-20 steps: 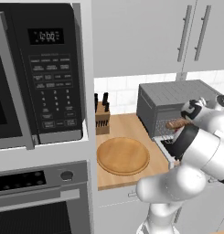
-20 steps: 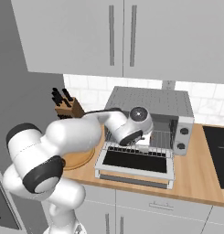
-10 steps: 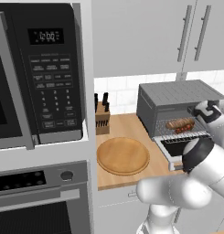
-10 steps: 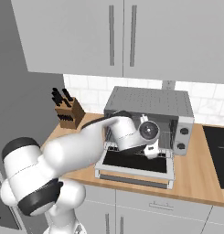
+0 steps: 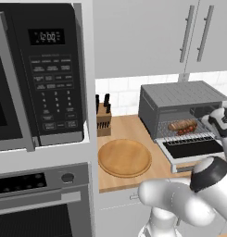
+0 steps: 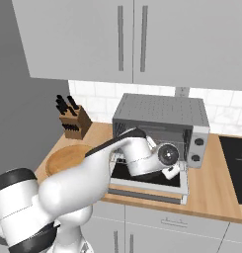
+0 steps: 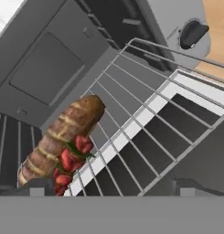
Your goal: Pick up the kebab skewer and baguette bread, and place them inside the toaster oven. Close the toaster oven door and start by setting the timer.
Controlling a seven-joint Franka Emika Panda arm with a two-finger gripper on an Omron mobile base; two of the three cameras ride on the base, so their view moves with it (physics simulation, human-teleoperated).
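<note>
The toaster oven (image 5: 179, 99) stands on the counter with its door (image 5: 193, 149) dropped open. On its wire rack (image 7: 131, 100) lie the baguette bread (image 7: 63, 130) and, tight against it, the kebab skewer (image 7: 70, 161) with red chunks. From the left base view both show inside the oven mouth, baguette (image 5: 179, 124) behind the skewer (image 5: 188, 131). My gripper (image 7: 114, 187) hangs open above the rack's front edge and the door, its jaws wide apart with nothing between them. The skewer lies close by the left fingertip (image 7: 38, 185). In the right base view my hand (image 6: 168, 156) hovers over the open door (image 6: 142, 179).
A dark knob (image 7: 193, 32) sits on the oven's grey control panel. A round wooden board (image 5: 124, 157) and a knife block (image 5: 103, 118) are left of the oven. The black microwave (image 5: 45, 69) and wall oven (image 5: 40, 199) stand far left, a cooktop (image 6: 236, 165) at the right.
My hand has drawn back out of the oven mouth, rightward in the left base view. The baguette and skewer stay lying on the rack.
</note>
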